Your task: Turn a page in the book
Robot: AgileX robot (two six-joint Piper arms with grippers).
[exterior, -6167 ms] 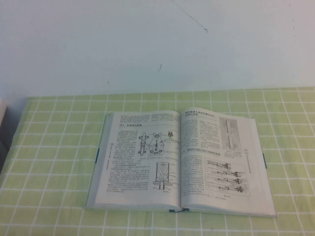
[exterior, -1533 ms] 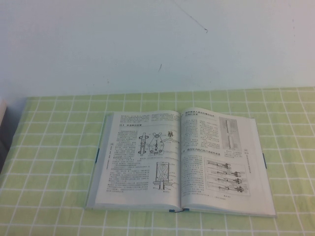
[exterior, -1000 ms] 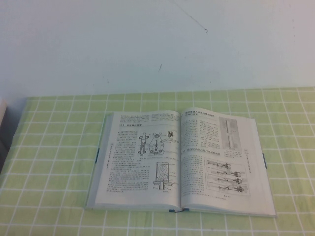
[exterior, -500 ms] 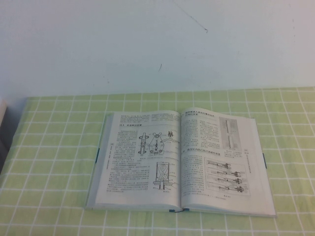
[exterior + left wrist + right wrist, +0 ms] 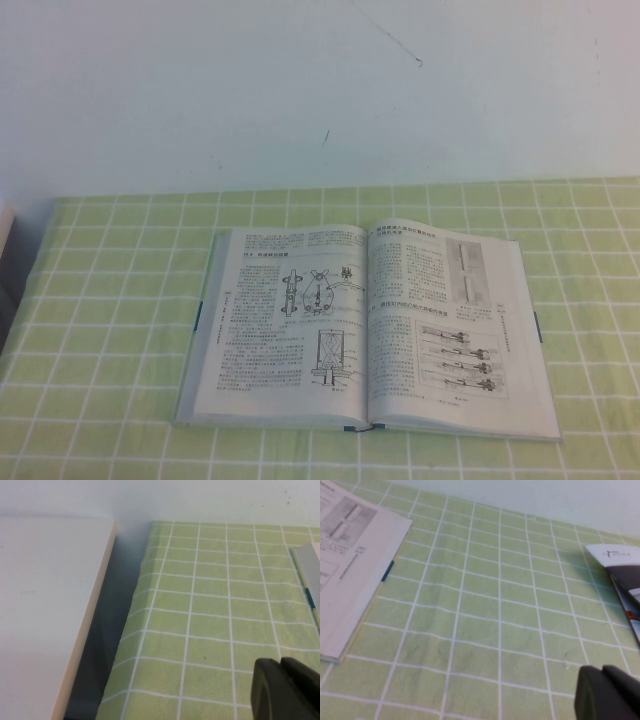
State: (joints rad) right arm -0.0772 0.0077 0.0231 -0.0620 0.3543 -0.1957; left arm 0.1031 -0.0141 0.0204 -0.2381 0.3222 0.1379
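Grey-blue book (image 5: 365, 330) lying open on green-checked desk (image 5: 110, 330), page (image 5: 455, 320) flat. Left hand (image 5: 287, 687) and right hand (image 5: 607, 692) both closed, empty, beside book above cloth.

Your high camera looks down from the robot's side at the open book (image 5: 365, 330), with the wall behind it. Your left wrist camera sits low over the tabletop (image 5: 200, 630) beside the book's left edge; your right wrist camera looks over the cloth off its right edge. Each wrist view shares that book edge with the high view.
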